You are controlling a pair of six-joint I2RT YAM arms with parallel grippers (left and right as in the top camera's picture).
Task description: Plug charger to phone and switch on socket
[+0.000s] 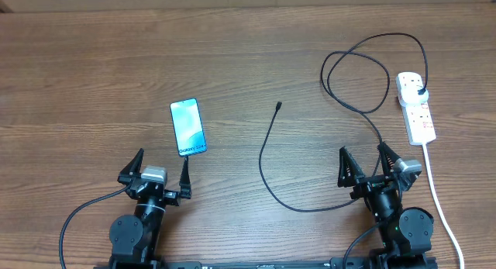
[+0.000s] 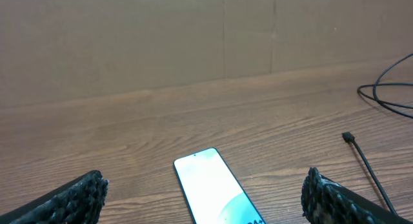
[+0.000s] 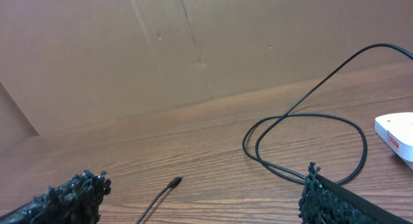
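The phone [image 1: 188, 126] lies face up on the wooden table, its blue screen lit; it also shows in the left wrist view as the phone [image 2: 216, 192]. My left gripper [image 1: 163, 169] stands open just below it, nothing between the fingers. The charger [image 1: 267, 153] is a thin black cable whose connector tip [image 1: 278, 106] lies loose mid-table, tip [image 3: 175, 182] in the right wrist view. Its black plug [image 1: 420, 91] sits in the white socket [image 1: 415, 106] at the right. My right gripper [image 1: 363, 163] is open and empty, just left of the socket's lower end.
The charger cable loops [image 1: 356, 75] at the back right before reaching the socket. A thick white cord [image 1: 438, 195] runs from the socket down past my right arm to the table's front edge. A brown cardboard wall [image 2: 193, 37] stands behind the table.
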